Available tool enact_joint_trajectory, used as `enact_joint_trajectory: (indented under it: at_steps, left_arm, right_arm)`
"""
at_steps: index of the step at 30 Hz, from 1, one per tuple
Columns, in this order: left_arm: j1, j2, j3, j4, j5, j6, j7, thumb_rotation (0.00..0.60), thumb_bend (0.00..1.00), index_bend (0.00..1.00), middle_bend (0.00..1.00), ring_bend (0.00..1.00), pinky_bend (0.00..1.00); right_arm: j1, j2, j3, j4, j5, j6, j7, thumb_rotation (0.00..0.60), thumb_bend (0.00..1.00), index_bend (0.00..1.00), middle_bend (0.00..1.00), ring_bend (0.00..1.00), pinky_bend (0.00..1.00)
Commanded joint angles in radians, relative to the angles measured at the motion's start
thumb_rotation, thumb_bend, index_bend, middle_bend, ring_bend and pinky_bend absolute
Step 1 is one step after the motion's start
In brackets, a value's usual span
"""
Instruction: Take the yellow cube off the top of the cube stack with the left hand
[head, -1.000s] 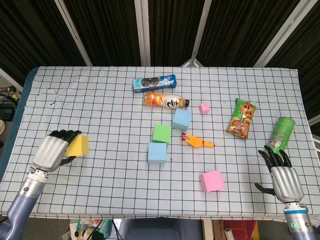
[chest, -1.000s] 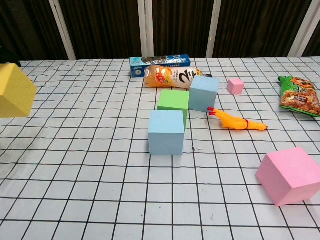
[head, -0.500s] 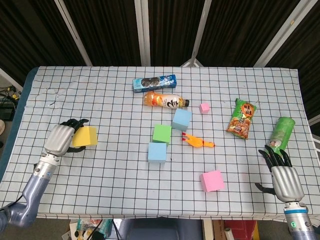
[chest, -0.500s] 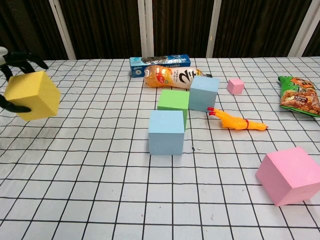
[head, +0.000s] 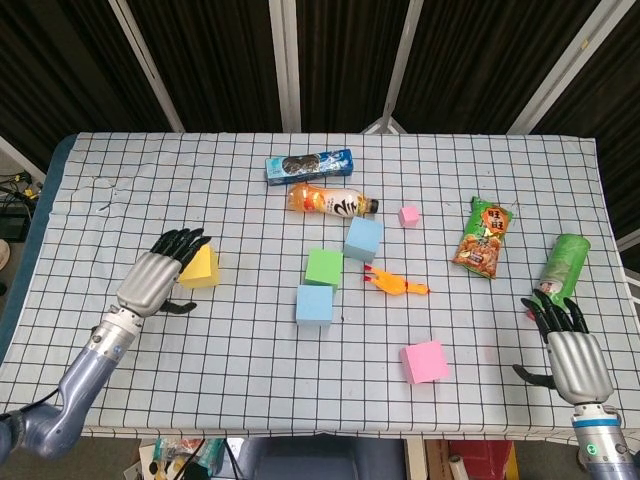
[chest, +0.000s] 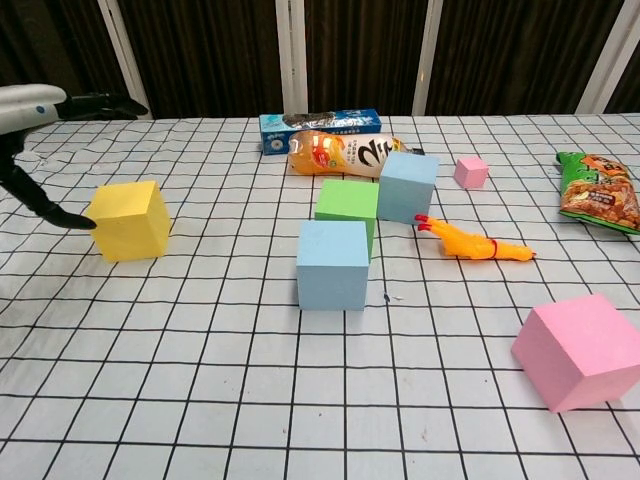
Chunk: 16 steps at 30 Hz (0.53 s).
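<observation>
The yellow cube sits on the checked tablecloth at the left, apart from the other cubes. My left hand is just to its left with fingers spread above it. The thumb tip lies close to the cube's left face, and nothing is gripped. A green cube, a blue cube and a light blue cube stand close together in the middle. My right hand is open near the front right edge, seen only in the head view.
An orange drink bottle and a blue cookie packet lie behind the cubes. A rubber chicken, small pink cube, large pink cube, snack bag and green can occupy the right half.
My left hand carried the yellow cube rightward and away from the front-left edge, set it on the cloth and spread its fingers off it. The right hand barely moved.
</observation>
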Motion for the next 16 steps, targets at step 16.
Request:
enact_joint_trajectory:
  at_steps: [16]
  left_arm:
    - [0.490,0.254,0.177,-0.084,0.077,0.503,-0.049,0.600,0.02,0.03,0.03,0.00,0.10]
  right_arm:
    - [0.003,-0.019,0.000,0.010,-0.024,0.016,-0.023,0.600,0.00,0.14,0.07,0.18,0.02]
